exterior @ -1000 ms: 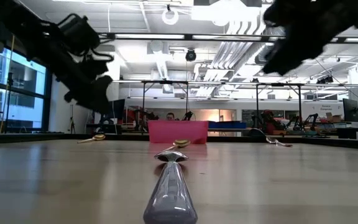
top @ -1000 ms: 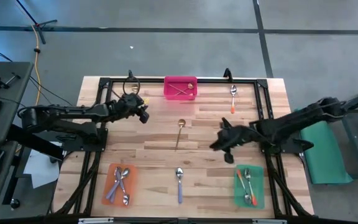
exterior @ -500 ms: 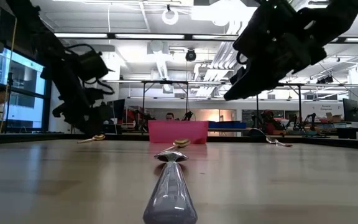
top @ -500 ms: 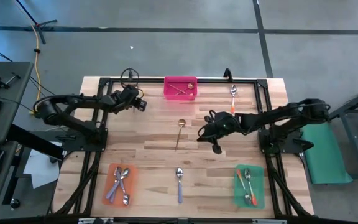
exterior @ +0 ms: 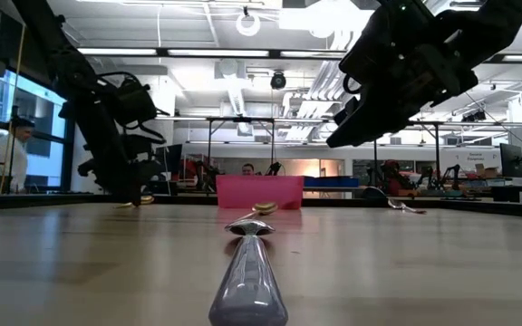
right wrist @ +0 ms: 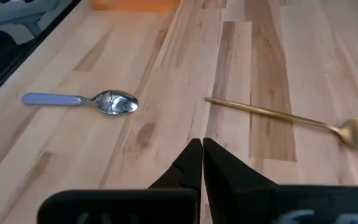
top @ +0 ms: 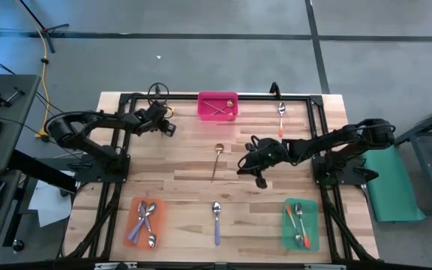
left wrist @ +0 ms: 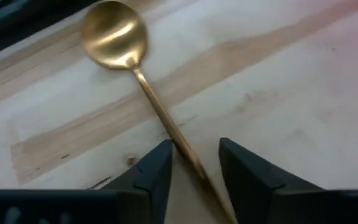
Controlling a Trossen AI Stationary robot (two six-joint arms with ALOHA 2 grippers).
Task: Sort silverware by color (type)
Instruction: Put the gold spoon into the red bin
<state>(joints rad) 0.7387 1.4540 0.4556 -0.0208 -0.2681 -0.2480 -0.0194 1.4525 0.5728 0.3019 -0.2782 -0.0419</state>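
My left gripper (left wrist: 194,163) is open and low over the table's far left part. Its fingers stand on either side of a slim gold spoon's handle (left wrist: 166,121), with a gap showing on both sides. That spoon (exterior: 139,200) lies flat on the wood. My right gripper (right wrist: 201,149) is shut and hovers right of a second gold spoon (top: 217,159) at mid-table. A blue-handled spoon (top: 216,216) lies near the near edge. An orange-handled spoon (top: 281,118) lies at the far right.
A pink tray (top: 218,106) at the far edge holds gold spoons. An orange tray (top: 145,221) at the near left holds blue-handled spoons. A green tray (top: 300,223) at the near right holds orange-handled ones. A black frame (top: 126,97) rims the table. A person (exterior: 12,154) stands beyond the table.
My left gripper has moved toward the far edge and down to the gold spoon at the far left. My right gripper has come down and moved toward the table's left, nearer the middle gold spoon. No spoon has moved.
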